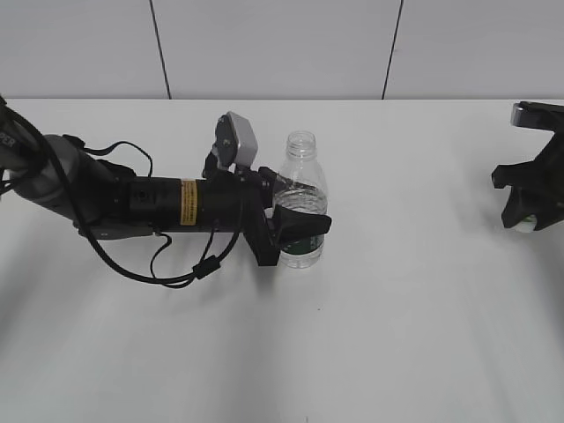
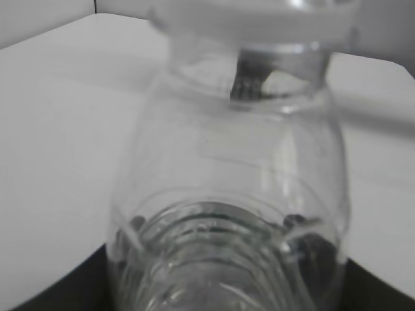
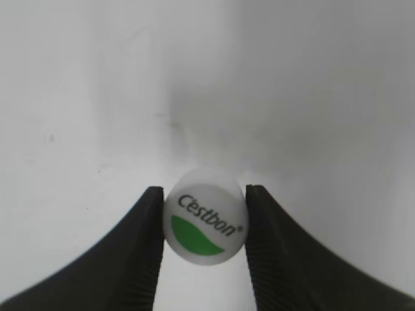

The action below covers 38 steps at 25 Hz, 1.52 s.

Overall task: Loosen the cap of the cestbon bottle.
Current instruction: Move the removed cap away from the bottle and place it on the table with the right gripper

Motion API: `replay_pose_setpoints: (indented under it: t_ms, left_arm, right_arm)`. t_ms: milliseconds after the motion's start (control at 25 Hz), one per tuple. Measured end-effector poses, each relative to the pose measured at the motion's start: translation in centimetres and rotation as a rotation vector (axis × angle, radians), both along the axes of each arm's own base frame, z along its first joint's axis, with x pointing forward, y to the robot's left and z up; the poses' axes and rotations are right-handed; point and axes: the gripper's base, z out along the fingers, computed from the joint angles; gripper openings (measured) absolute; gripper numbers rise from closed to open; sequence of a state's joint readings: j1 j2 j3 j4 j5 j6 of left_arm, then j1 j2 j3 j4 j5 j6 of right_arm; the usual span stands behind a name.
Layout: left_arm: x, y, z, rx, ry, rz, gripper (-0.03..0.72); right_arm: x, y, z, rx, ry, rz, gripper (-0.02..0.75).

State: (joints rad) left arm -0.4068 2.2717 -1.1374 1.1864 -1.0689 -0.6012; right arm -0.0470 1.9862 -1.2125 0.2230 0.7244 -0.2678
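The cestbon bottle (image 1: 301, 204) stands upright near the middle of the white desk (image 1: 405, 335), its neck bare and open at the top. The left gripper (image 1: 298, 227) comes in sideways from the left and its jaws are clamped on the bottle's body at about the level of the green label band. The cap (image 3: 205, 223) is off the bottle altogether: the right wrist view shows it pinched between the ribbed jaws of the right gripper (image 3: 205, 227), logo face toward the camera, and in the exterior view that gripper sits far off at the right edge, low over the desk.

The risks from here, as I judge them:
- The cap is small, round and smooth, held only by its rim; a slight slackening or a bump on the desk could let it pop out and roll away (it looks close to the surface, though the exterior view is too small to say whether it touches)
- The bottle seems empty and light, so if the left jaws part abruptly or drag on the ribs while pulling away, it could tip or skid
- A thin-walled bottle squeezed hard may buckle and spring when let go
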Motion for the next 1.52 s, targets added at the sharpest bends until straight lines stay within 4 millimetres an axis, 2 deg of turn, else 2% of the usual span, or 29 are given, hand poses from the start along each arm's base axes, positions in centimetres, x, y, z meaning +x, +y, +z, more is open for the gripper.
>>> replay_pose_setpoints:
  t_ms: [280,720,1320,1400,1520]
  left_arm:
    - [0.0,0.0,0.0,0.001,0.000,0.001,0.384]
    - [0.0,0.0,0.0,0.001,0.000,0.002,0.384]
    - [0.0,0.0,0.0,0.003,-0.003,0.002,0.384]
    - [0.0,0.0,0.0,0.003,-0.003,0.002,0.384]
    - [0.0,0.0,0.0,0.003,-0.003,0.002,0.384]
  right_arm:
    - [-0.1,-0.6,-0.1,-0.064,0.006,0.003,0.298]
    - [0.0,-0.6,-0.1,-0.072,0.001,0.002,0.298]
    - [-0.2,-0.7,-1.9,-0.081,0.065,0.015,0.299]
    - [-0.2,-0.7,-1.9,-0.081,0.065,0.014,0.325]
    - [-0.2,-0.7,-1.9,-0.079,0.066,0.005,0.464]
